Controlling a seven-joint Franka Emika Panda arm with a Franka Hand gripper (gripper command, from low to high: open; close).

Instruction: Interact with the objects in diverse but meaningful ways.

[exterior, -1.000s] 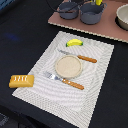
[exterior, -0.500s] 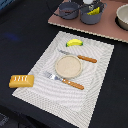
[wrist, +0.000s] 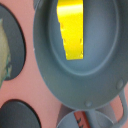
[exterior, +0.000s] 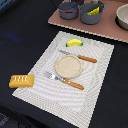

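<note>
The bun (exterior: 21,81) is lying at the left edge of the striped mat (exterior: 95,87), just as it was a moment ago. The banana (exterior: 74,43) is resting at the mat's far edge. Farther back, the cheese wedge (wrist: 70,29) is sitting inside a grey pot (wrist: 45,60), directly beneath the wrist camera. The claw is open.

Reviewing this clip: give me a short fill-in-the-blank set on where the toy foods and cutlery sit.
1. The yellow cheese wedge lies inside a grey ____.
2. The bun rests at the placemat's edge, on the exterior view's ____.
3. The round plate sits between the knife and the ____.

Missing words: pot; left; fork
</note>
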